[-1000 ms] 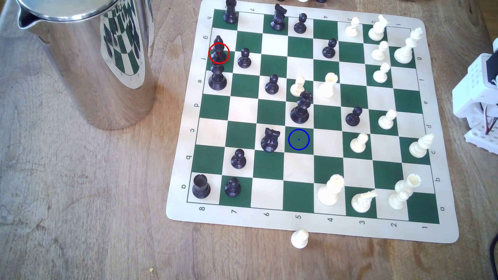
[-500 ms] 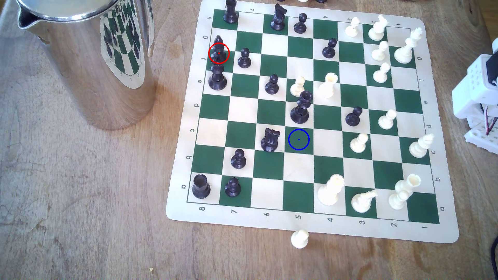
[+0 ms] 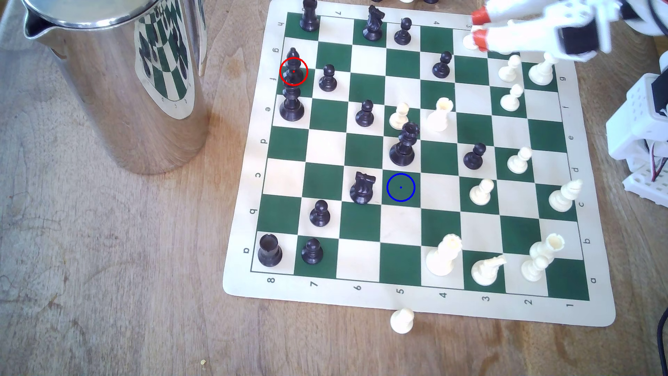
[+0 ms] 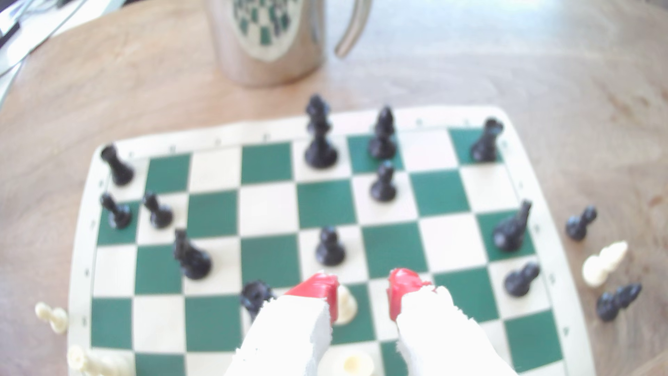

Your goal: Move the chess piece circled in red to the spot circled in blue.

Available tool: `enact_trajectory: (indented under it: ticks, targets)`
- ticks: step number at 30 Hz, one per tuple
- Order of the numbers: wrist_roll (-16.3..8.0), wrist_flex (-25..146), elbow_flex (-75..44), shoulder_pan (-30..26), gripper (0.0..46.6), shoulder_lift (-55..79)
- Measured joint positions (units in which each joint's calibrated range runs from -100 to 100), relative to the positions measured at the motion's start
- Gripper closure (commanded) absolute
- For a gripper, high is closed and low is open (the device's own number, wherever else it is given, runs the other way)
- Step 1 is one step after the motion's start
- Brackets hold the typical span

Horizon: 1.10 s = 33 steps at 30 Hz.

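The chess piece circled in red is a slim black bishop on the board's edge file at the exterior view's left, also in the wrist view beside the taller king. The spot circled in blue is a bare dark green square mid-board. My gripper hovers blurred over the white pieces at the board's far right corner, far from both. It stands part open, and in the wrist view its red fingertips have a small gap between them, holding nothing, with a white pawn below.
The black king and a black pawn stand close to the bishop. The black queen and a knight border the blue spot. A steel jug stands left of the board. A white pawn lies off the board's near edge.
My arm has swung in over the board's far right corner, where before only its base showed. No chess piece has moved.
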Motion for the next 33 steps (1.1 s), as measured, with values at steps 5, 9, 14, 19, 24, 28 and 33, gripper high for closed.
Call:
enact_trajectory:
  ticks: [5,9,14,19,24,28,33]
  targets:
    - [-1.4,2.2,-9.3,0.4,31.1,13.7]
    - [-2.6,6.9,-22.4,0.5,30.1,26.5]
    - [-4.2,10.4,-38.9,1.1,28.4,41.5]
    - [-5.6,11.3,-50.5,2.7,28.1,54.0]
    - [-6.4,11.3,-60.6,3.2,27.1,64.5]
    - [-6.6,11.3,-68.9,3.5,27.0,71.6]
    - [-6.6,10.0,-76.3,3.3,26.9,77.8]
